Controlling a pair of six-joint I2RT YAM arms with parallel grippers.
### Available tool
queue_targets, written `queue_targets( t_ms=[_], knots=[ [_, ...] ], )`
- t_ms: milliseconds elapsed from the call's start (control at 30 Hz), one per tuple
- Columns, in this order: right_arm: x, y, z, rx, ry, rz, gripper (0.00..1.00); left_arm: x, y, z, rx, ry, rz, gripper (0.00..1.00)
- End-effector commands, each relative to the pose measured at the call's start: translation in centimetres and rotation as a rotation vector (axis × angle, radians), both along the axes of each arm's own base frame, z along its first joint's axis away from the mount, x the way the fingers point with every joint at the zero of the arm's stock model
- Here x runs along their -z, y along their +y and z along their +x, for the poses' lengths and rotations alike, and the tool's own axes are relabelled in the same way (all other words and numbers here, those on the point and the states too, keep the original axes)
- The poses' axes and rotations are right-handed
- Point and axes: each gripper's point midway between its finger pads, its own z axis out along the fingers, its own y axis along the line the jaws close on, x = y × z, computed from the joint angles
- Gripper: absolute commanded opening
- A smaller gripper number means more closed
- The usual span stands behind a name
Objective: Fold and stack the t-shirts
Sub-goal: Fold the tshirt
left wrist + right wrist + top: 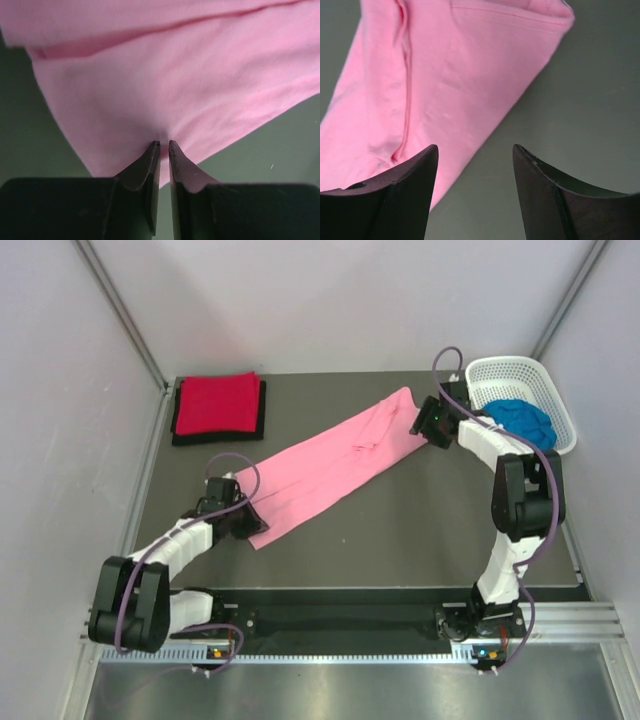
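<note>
The pink t-shirt [330, 465] lies folded into a long strip, diagonal across the table from near left to far right. My left gripper [248, 523] is at its near-left end. In the left wrist view the gripper [164, 145] has its jaws nearly together, just over the pink cloth [175, 75] at its edge. My right gripper [420, 428] is open beside the strip's far-right end. In the right wrist view the gripper [475, 150] stands over bare table just off the shirt's edge [435, 75]. The folded red t-shirt [217, 403] rests on the folded black t-shirt [180, 435] at the far left.
A white lattice basket [510, 370] at the far right corner holds the crumpled blue t-shirt [522, 420]. Grey walls close in the left and right sides. The dark table [430, 520] shows bare between the pink strip and the near edge.
</note>
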Motion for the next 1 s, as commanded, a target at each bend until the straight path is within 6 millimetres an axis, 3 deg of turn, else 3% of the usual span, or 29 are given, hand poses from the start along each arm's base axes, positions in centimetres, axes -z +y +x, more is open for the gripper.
queue_targets(
  t_ms=[0, 133, 233, 333, 367, 467, 567, 867, 900, 967],
  knots=[
    [-1.7, -2.2, 1.8, 0.091, -0.091, -0.016, 0.61, 0.7, 0.6, -3.3, -0.013, 0.083, 0.022, 0.18],
    [0.0, -4.1, 1.7, 0.151, -0.07, -0.036, 0.56, -0.4, 0.4, -3.8, -0.028, 0.067, 0.009, 0.19],
    [0.6, -5.7, 2.2, 0.2, -0.076, -0.048, 0.51, -2.7, -0.4, -3.2, -0.026, 0.028, -0.041, 0.19],
    [1.1, -7.3, 3.1, 0.242, -0.08, -0.035, 0.48, -6.5, -0.9, -1.8, -0.013, -0.052, -0.066, 0.2],
    [1.2, -7.5, 3.4, 0.247, -0.085, -0.029, 0.48, -8.6, -1.2, -0.9, -0.003, -0.095, -0.074, 0.2],
    [1.5, -7.6, 4.4, 0.24, -0.101, -0.007, 0.48, -12.3, -1.6, 0.4, 0.012, -0.166, -0.09, 0.21],
    [2.0, -7.3, 5.4, 0.212, -0.103, 0.005, 0.48, -14.5, -1.9, 1.2, 0.024, -0.205, -0.102, 0.2],
    [4.9, -7.4, 6.8, 0.212, -0.076, -0.001, 0.42, -15.6, -2.9, 2.1, 0.049, -0.225, -0.15, 0.21],
    [4.9, -9.1, 7.1, 0.243, -0.079, -0.002, 0.38, -15.7, -2.9, 2.3, 0.05, -0.225, -0.147, 0.21],
    [4.8, -9.5, 7.3, 0.256, -0.079, 0.0, 0.29, -15.9, -2.8, 2.7, 0.049, -0.228, -0.138, 0.21]
  ],
)
